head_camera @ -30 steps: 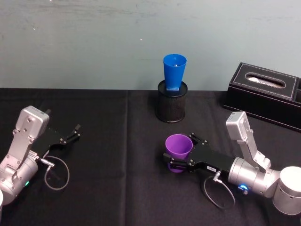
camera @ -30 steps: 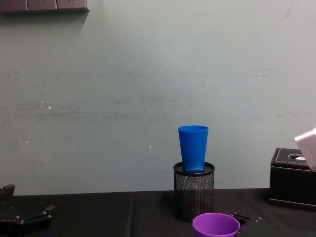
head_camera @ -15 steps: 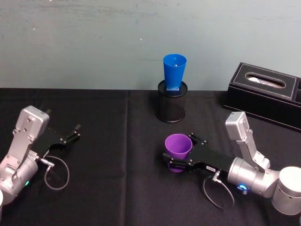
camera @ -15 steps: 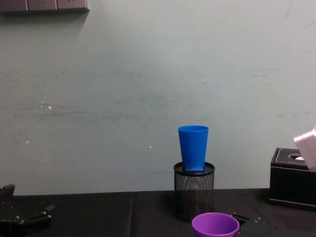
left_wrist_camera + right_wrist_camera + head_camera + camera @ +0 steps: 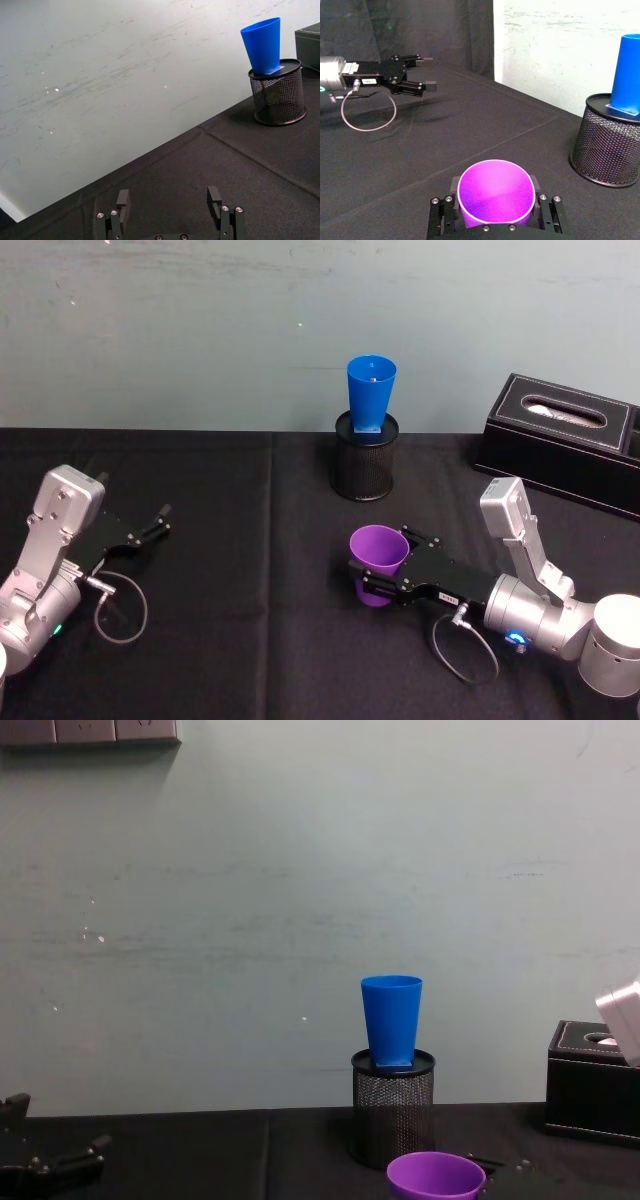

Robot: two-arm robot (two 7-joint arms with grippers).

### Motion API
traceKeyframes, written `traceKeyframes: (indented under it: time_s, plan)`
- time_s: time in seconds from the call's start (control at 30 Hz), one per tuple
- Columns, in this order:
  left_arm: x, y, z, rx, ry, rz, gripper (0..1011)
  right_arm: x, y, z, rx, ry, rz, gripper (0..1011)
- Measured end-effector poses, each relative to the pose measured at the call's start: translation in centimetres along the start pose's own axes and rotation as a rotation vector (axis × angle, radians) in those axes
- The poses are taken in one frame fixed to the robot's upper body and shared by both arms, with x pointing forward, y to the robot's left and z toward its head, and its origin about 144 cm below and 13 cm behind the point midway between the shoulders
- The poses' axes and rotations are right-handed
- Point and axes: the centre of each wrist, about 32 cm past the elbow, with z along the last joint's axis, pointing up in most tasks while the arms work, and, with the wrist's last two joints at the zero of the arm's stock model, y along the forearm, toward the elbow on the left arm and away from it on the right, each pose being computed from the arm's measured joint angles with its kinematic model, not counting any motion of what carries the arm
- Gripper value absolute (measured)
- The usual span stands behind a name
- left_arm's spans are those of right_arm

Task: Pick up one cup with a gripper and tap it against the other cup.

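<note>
The right gripper (image 5: 386,562) lies low over the middle of the counter (image 5: 250,570), its two black fingers closed against opposite sides of the purple cup (image 5: 378,556), which stands upright with its mouth up; whether the cup's base touches the black cloth cannot be told; behind it, near the middle of the counter's back edge, a black mesh pen holder (image 5: 364,466) carries the blue cup (image 5: 371,390), upright with its base standing on the holder's flat, closed top, so that in the chest view the blue cup stands well above the purple rim; the two cups are apart; a black tissue box (image 5: 565,438) sits at the counter's back right corner, off to the side of the right arm; a small white label on the right gripper's body bears writing too small to read; the right arm reaches in from the right edge, nearly level, a blue ring light (image 5: 518,641) glowing on its silver wrist; the left gripper (image 5: 157,521) is parked near the left edge, fingers spread and holding nothing, a thin cable loop (image 5: 120,606) beside its wrist.
</note>
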Motion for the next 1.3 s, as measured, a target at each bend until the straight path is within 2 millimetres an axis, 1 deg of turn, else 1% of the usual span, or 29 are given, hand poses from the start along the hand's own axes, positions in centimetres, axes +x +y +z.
traceKeyframes:
  time_s: [0.3,0.67,0.83,1.03,1.13,1.17,1.3]
  plan:
    - [0.0,0.0,0.0,0.0,0.0,0.0,1011,0.0,0.0,0.0,0.0,0.0,0.0,748]
    - [0.0,0.0,0.0,0.0,0.0,0.0,1011,0.0,0.0,0.1,0.001,-0.001,0.001,748]
    - [0.0,0.0,0.0,0.0,0.0,0.0,1012,0.0,-0.2,1.1,0.0,0.004,0.009,748]
    - [0.0,0.0,0.0,0.0,0.0,0.0,1011,0.2,-0.7,3.4,0.0,-0.003,0.022,748]
    - [0.0,0.0,0.0,0.0,0.0,0.0,1011,0.4,-1.0,4.5,0.002,0.0,0.018,748]
    - [0.0,0.0,0.0,0.0,0.0,0.0,1011,0.4,-1.0,4.5,0.002,0.0,0.018,748]
    - [0.0,0.0,0.0,0.0,0.0,0.0,1011,0.7,-1.3,6.1,0.015,-0.007,0.012,748]
